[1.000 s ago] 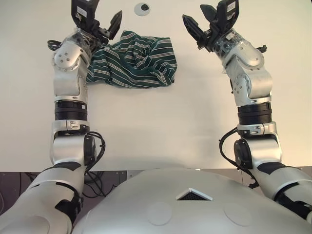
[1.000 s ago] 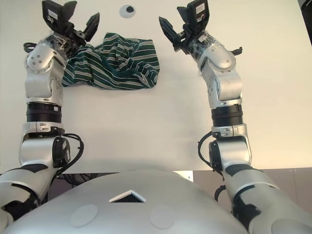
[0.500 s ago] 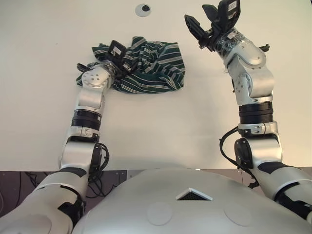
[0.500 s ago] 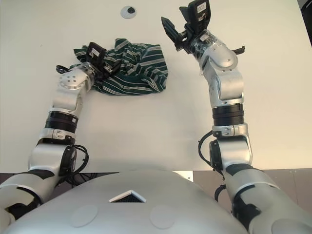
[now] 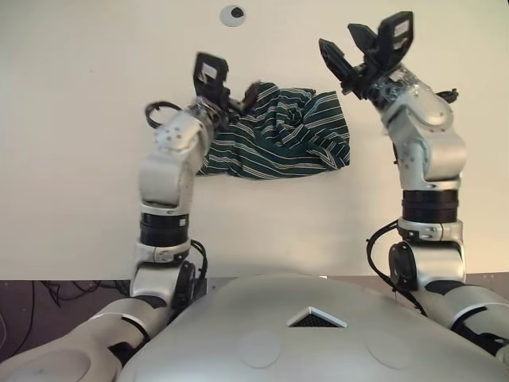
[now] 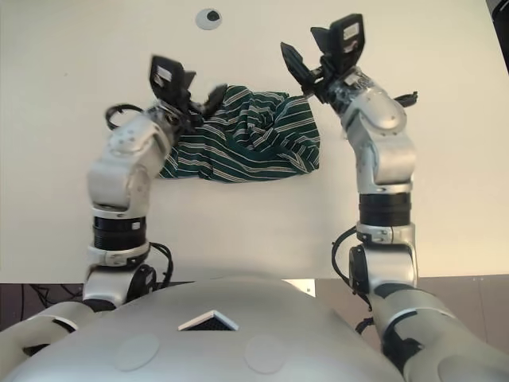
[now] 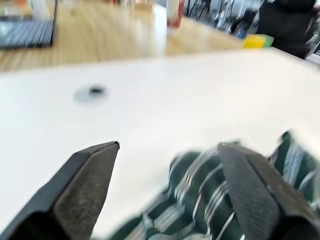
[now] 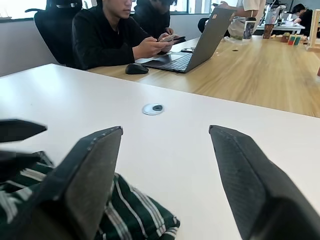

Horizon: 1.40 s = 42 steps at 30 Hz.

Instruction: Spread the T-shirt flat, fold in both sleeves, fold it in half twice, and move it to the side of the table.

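Note:
The T-shirt (image 5: 278, 134), dark green with thin white stripes, lies crumpled in a heap on the white table (image 5: 79, 199), right of the middle. My left gripper (image 5: 235, 91) hovers open at the heap's far left corner; the left wrist view shows striped cloth (image 7: 210, 200) below and between its fingers (image 7: 85, 185), blurred. My right gripper (image 5: 340, 44) stands open just above the heap's far right corner, nothing held. In the right wrist view a fold of the shirt (image 8: 125, 215) lies under its fingers (image 8: 95, 170).
A small round grommet (image 5: 232, 14) sits in the table at the far middle. The table's near edge (image 5: 262, 277) runs close to my body. White surface lies bare on the left, the right and in front of the shirt. A wooden table (image 8: 260, 65) stands beyond.
The shirt has slid to the right and a little nearer. My left gripper dropped onto its left part, then swept right and rose to its far left corner. The right gripper shifted slightly right.

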Each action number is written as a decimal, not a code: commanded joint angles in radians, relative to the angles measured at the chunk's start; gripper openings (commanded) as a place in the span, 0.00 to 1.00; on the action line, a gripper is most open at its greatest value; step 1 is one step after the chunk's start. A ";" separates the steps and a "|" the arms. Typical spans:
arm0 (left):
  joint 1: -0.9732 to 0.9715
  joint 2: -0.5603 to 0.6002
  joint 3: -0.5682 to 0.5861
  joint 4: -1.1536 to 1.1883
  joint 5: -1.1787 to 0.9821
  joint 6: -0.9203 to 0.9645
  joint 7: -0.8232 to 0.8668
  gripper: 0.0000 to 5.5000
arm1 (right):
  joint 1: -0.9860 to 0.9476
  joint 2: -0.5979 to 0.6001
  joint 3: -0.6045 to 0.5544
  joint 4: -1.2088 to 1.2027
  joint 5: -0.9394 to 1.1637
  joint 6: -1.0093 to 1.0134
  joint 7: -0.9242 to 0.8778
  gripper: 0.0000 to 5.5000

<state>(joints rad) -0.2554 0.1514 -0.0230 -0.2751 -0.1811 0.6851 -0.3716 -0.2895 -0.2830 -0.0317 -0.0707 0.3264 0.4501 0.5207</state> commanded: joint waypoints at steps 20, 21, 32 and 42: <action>-0.037 0.440 -0.188 0.272 0.025 -0.397 -0.578 0.65 | 0.310 -0.295 0.139 -0.225 -0.019 0.057 0.260 0.41; -0.034 0.439 -0.186 0.276 0.023 -0.395 -0.582 0.62 | 0.308 -0.294 0.143 -0.223 -0.019 0.056 0.263 0.38; -0.076 0.383 -0.248 0.411 0.099 -0.388 -0.558 0.53 | 0.295 -0.277 0.180 -0.159 -0.067 0.026 0.256 0.30; -0.082 0.381 -0.254 0.411 0.093 -0.315 -0.596 0.52 | 0.300 -0.280 0.208 -0.149 -0.077 0.011 0.263 0.27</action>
<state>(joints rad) -0.3319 0.5135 -0.2742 0.1465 -0.0929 0.3556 -0.9574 0.0196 -0.5602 0.1665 -0.2141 0.2644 0.4676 0.7817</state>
